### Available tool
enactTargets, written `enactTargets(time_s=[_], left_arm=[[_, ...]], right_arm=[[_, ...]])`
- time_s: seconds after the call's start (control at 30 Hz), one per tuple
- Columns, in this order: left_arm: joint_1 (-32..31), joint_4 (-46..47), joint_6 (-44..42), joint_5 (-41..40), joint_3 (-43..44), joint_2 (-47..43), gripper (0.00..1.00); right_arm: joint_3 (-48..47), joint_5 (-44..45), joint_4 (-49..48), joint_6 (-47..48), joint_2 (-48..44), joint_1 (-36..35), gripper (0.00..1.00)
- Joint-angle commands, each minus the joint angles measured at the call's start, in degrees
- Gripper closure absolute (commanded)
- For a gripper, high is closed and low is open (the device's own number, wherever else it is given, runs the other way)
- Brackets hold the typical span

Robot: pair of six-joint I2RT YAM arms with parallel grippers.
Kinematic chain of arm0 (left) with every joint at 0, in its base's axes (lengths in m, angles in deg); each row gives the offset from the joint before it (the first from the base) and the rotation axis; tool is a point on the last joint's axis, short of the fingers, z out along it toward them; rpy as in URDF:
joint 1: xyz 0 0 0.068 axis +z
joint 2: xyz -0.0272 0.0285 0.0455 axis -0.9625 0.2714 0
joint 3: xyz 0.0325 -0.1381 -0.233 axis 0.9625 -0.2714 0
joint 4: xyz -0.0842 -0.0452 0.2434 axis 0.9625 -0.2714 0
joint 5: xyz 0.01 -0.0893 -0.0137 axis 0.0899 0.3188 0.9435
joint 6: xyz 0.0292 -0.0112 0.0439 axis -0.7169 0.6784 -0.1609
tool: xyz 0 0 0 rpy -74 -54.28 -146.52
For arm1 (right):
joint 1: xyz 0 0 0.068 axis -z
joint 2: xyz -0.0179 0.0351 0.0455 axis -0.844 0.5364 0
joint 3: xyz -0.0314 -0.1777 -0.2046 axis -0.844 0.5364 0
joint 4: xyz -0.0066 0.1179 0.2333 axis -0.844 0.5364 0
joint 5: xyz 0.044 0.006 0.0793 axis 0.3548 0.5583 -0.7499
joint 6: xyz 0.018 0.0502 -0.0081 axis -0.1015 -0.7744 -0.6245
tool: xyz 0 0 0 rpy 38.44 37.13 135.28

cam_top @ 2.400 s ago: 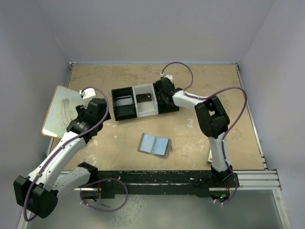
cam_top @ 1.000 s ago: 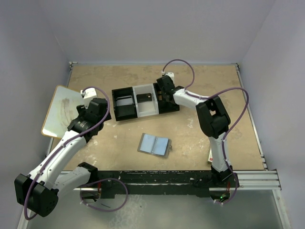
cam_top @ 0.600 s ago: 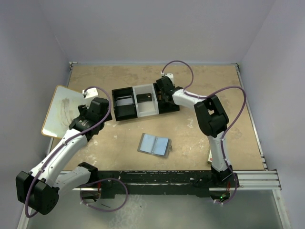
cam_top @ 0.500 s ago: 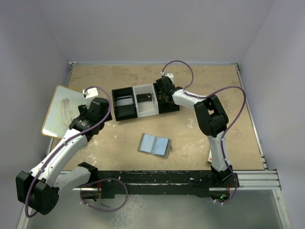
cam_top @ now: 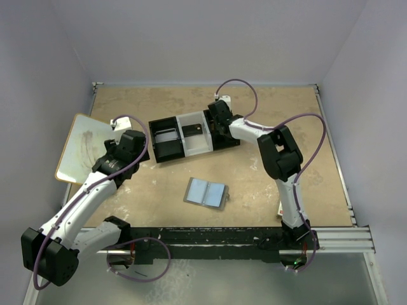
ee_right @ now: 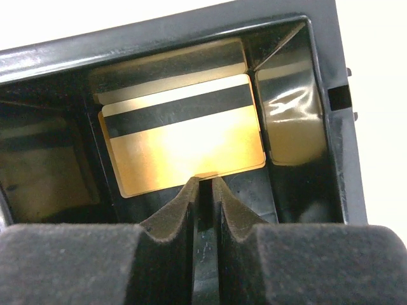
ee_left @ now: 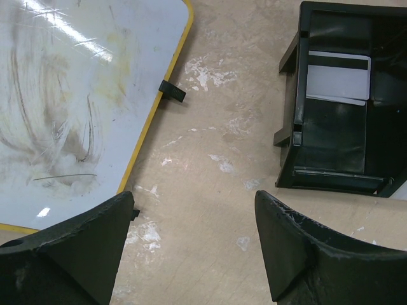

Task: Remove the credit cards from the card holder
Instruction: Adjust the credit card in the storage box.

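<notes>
The card holder [cam_top: 206, 192] lies open on the surface, apart from both arms; the left gripper [ee_left: 194, 204] has its jaws spread wide, while the right gripper [ee_right: 203, 181] keeps only a slit at the gold card [ee_right: 184, 140] in the tray [ee_right: 318, 70], whether pinching it I cannot tell, so lifting now could drag it out.

Wide-open left pincer [ee_left: 194, 206], barely parted right pincer [ee_right: 203, 185], right arm [cam_top: 249, 131] stretched forward

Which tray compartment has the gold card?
The right black compartment, under the right fingers; the left compartment holds a white card, the white middle compartment a dark card.
</notes>
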Motion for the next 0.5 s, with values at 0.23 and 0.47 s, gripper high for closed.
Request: enactTargets(time_s=[0.23, 0.47], left_arm=[[0.19, 0.91, -0.84, -0.47, 1.56, -0.49, 0.25], [0.16, 1.02, -0.90, 0.06, 1.51, -0.43, 0.25]], right_arm=[[0.56, -3.48, 0.14, 0.69, -7.23, 0.38, 0.76], [4.14, -7.68, -1.00, 1.52, -17.41, 0.39, 0.64]])
